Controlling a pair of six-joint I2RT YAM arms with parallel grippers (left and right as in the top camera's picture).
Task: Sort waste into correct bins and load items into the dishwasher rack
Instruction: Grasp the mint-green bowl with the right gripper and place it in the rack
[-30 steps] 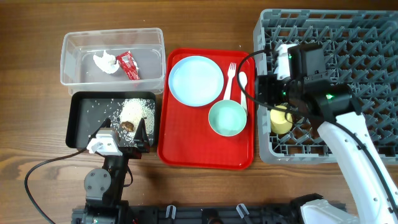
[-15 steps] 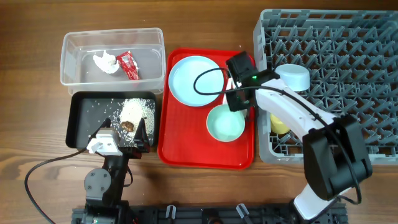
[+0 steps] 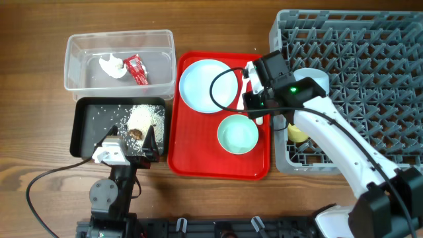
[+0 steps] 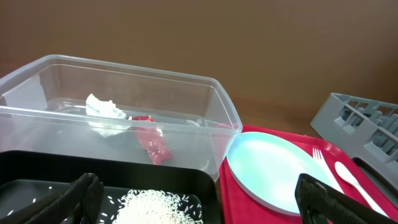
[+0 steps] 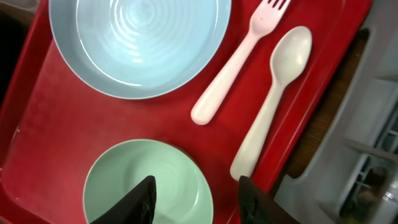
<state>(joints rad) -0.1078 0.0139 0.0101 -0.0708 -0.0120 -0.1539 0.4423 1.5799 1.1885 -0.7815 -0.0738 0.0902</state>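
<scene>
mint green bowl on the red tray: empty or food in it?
Empty. The mint green bowl sits upright on the red tray; right wrist and overhead views both show a bare, clean inside.

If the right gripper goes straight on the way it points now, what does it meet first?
Probably the mint green bowl: the open right gripper straddles its rim, one finger over the inside, the other over the red tray by the spoon. Depth is unclear.

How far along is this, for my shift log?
Done: white tissue and red sachet wrapper in clear plastic tub; rice, brown lump in black tray; yellow cup in grey peg rack. In hand: nothing; right gripper open above red tray. Remaining: pale blue plate, mint green bowl, white fork, spoon.
</scene>
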